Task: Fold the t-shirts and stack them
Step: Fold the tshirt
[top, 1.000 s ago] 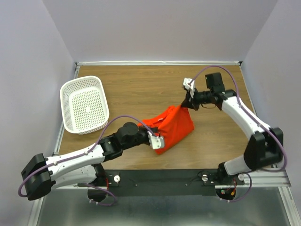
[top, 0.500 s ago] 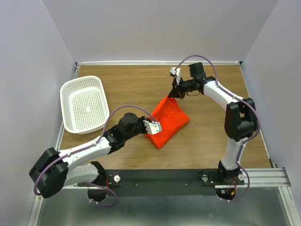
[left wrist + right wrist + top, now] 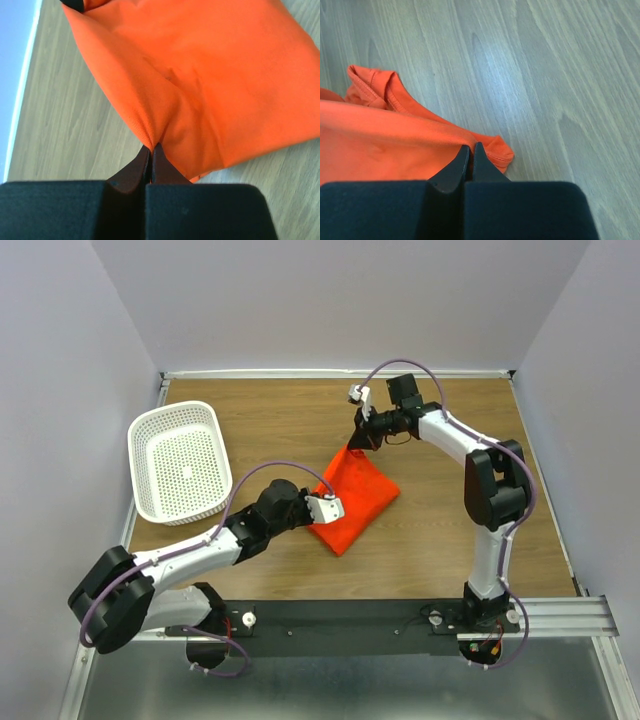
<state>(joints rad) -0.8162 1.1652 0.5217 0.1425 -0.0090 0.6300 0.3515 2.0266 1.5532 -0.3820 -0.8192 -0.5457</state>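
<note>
The left gripper (image 3: 151, 150) is clamped on a pinch of the t-shirt (image 3: 358, 495), and the right gripper (image 3: 471, 148) is closed on a hemmed edge. To do this step well, I judge both pinches should draw apart evenly, so that the cloth spreads flat without slipping free. The shirt is folded into a smooth rectangle at mid-frame, its held edge lifted off the table (image 3: 270, 425). Its long axis runs nearly up the frame, leaning slightly right. I cannot tell where the neck points.
</note>
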